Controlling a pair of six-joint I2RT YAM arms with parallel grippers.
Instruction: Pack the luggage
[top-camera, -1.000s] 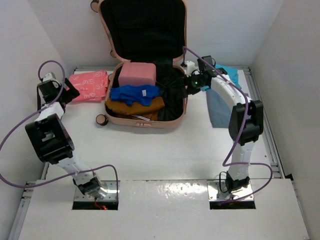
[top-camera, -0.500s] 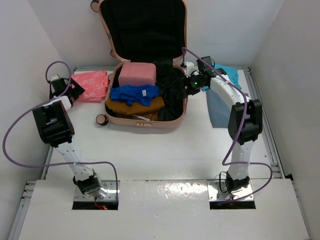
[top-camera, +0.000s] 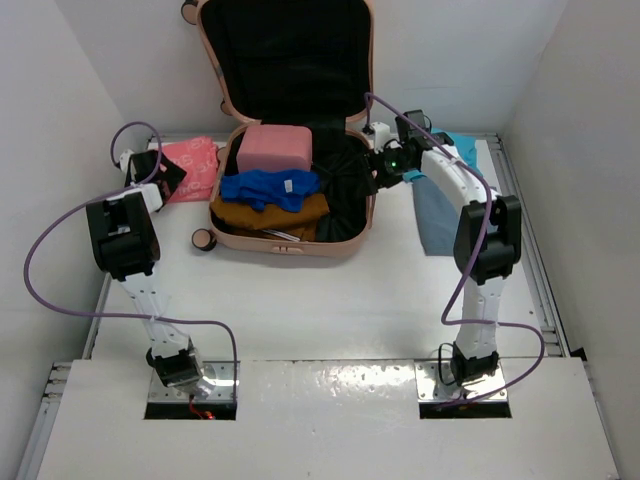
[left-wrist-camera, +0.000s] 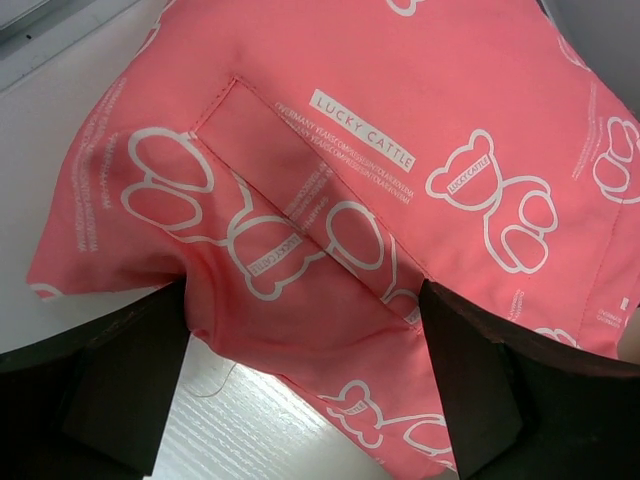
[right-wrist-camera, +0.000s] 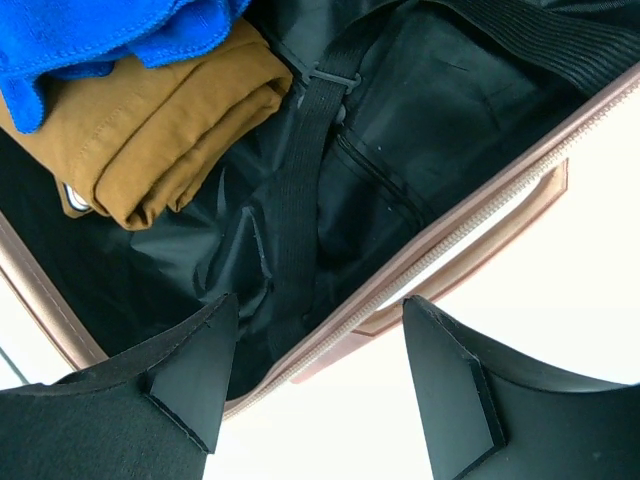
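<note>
The luggage (top-camera: 290, 247) lies open at the back of the table, lid upright. It holds a pink pouch (top-camera: 275, 150), a blue cloth (top-camera: 268, 188) and a mustard garment (top-camera: 272, 213). The right half shows bare black lining (right-wrist-camera: 400, 130) and a strap (right-wrist-camera: 300, 200). My right gripper (top-camera: 379, 168) hangs open above the luggage's right rim (right-wrist-camera: 420, 265), with nothing between its fingers (right-wrist-camera: 195, 375). To the left of the luggage, my left gripper (top-camera: 170, 172) stands open over a coral bag with white bear prints (left-wrist-camera: 400, 130). The bag's near edge lies between the fingers (left-wrist-camera: 470, 390), ungripped.
A grey-blue garment (top-camera: 436, 215) and a cyan item (top-camera: 463, 146) lie right of the luggage. White walls close in the left, back and right sides. A luggage wheel (top-camera: 202, 239) sticks out at its front left corner.
The left arm has swung right and forward, bringing its gripper from the table's left edge onto the coral bag. The right arm has barely moved.
</note>
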